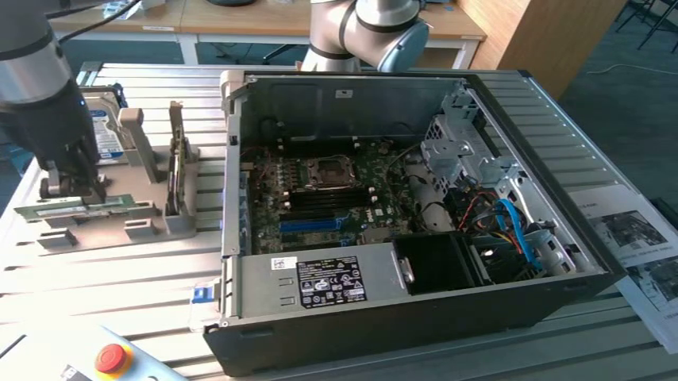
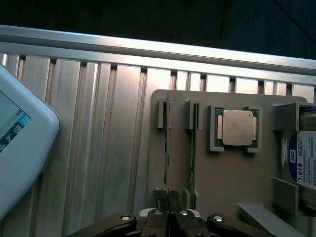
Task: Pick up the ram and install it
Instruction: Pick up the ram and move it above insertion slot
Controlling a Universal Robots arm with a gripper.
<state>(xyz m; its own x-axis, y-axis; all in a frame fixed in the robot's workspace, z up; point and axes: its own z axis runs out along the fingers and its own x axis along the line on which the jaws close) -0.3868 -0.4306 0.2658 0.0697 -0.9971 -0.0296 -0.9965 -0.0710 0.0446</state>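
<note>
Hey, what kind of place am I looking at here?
Most likely a robotics lab bench set up for PC assembly: an open computer case with its motherboard exposed, a grey fixture below the ram that the claw grips, and a red stop button.

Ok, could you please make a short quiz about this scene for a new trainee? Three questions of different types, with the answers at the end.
1. True or false: the gripper is shut on a ram that stands on its edge in a slot of the grey holder.
2. What lies in the square recess of the holder? A) the processor chip B) a fan C) a screwdriver
3. Fill in: the open computer case stands to the exterior view's ____ of the holder.

Key: 1 false; 2 A; 3 right.
</note>
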